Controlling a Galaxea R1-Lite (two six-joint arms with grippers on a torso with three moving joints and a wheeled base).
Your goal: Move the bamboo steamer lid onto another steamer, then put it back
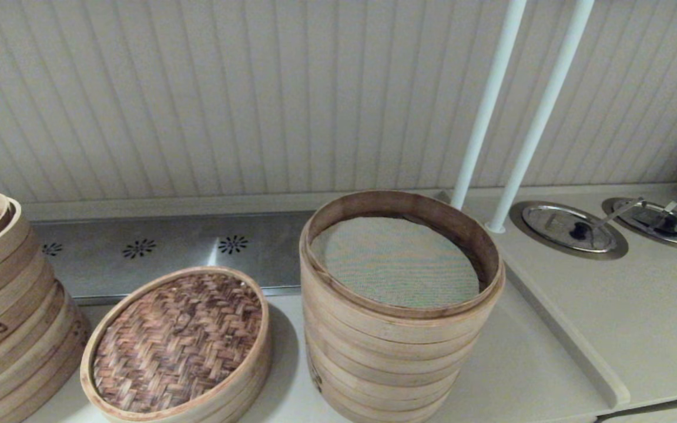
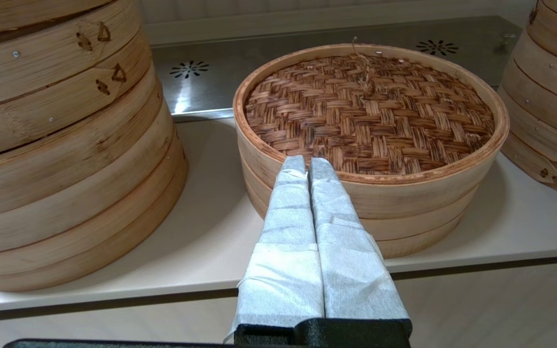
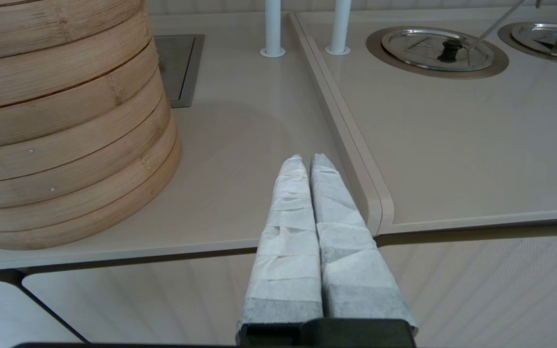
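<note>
Head view: the bamboo steamer lid (image 1: pixel 177 343) is seen resting, woven side up, on a low steamer on the pale counter (image 1: pixel 556 329), just beside the tall steamer stack (image 1: pixel 397 358), whose top tier is uncovered and lined with grey-green mesh. A second stack marked with triangles (image 1: pixel 3 305) is stood at the lid's other side, and two white poles (image 1: pixel 515 111) are fixed to the counter behind the tall stack. Neither arm is caught in this view. In the left wrist view, the left gripper (image 2: pixel 306 163) is shown with its two cloth-wrapped fingers pressed together and nothing held between them; the lid's pale rim (image 2: pixel 370 179) lies directly beyond the fingertips, the triangle-marked stack off to one side. In the right wrist view, the right gripper (image 3: pixel 307 160) is likewise closed and empty, held off the counter's front edge, with the tall stack's base (image 3: pixel 65 159) off to one side of the fingers and two round metal covers (image 3: pixel 438 48) set into the counter well beyond them.
</note>
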